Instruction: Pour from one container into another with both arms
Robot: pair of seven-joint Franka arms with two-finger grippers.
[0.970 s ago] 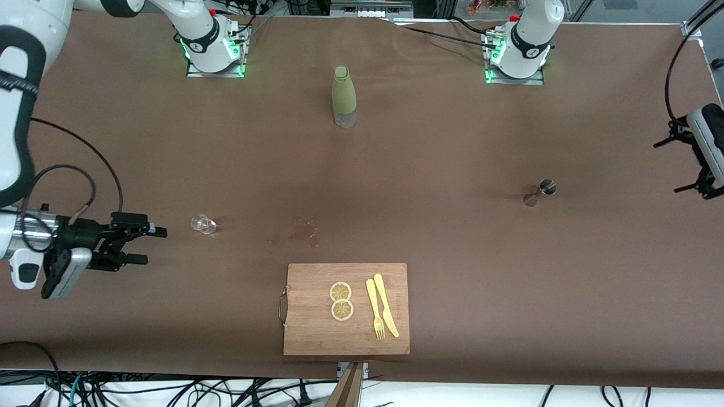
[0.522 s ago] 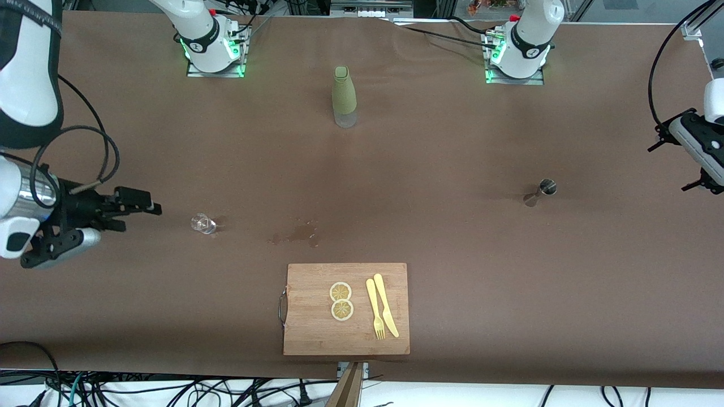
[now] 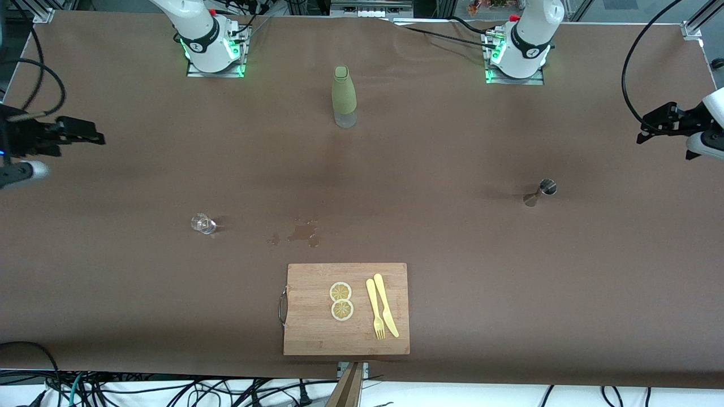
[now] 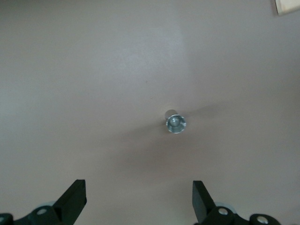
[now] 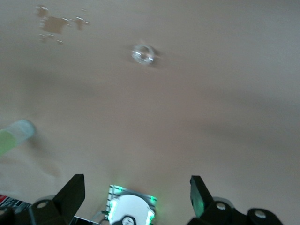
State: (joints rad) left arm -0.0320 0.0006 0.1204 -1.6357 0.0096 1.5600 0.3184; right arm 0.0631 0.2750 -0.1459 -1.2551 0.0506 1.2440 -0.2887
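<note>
My read is that the pour is either finished or not begun; nothing I see settles which. Neither vessel is held, and both stand on the table well apart.

The jigger (image 3: 541, 190) is a small steel hourglass, upright toward the left arm's end of the table; from the left wrist I look straight down into its upper cone (image 4: 176, 123), and I cannot tell whether it holds liquid. The cup (image 3: 203, 224) is tiny clear glass with a thick base, upright toward the right arm's end, a little nearer the front camera than the jigger. Its contents I cannot judge either.

Between them, nearer the cup, a wet stain (image 3: 302, 233) marks the brown cover.

The left gripper (image 3: 659, 121) hangs at its table edge, fingers (image 4: 75, 200) spread and empty. The right gripper (image 3: 76, 131) hangs at the other edge, likewise wide apart and empty.

Elsewhere: a green bottle (image 3: 343, 96) and a cutting board (image 3: 305, 333).
</note>
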